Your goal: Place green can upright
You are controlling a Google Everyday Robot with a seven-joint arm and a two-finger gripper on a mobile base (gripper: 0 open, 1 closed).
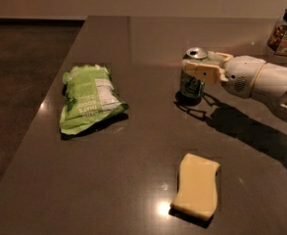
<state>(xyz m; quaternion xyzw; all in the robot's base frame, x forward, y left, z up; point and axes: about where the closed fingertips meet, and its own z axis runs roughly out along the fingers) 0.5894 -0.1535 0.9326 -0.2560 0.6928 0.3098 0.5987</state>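
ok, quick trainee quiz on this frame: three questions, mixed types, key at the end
1. True or false: the green can lies on its side on the table.
2. The gripper is letting go of: A) light green snack bag B) green can C) yellow sponge.
3. Which item is lowest in the camera view?
Key: 1 false, it stands upright. 2 B. 3 yellow sponge.
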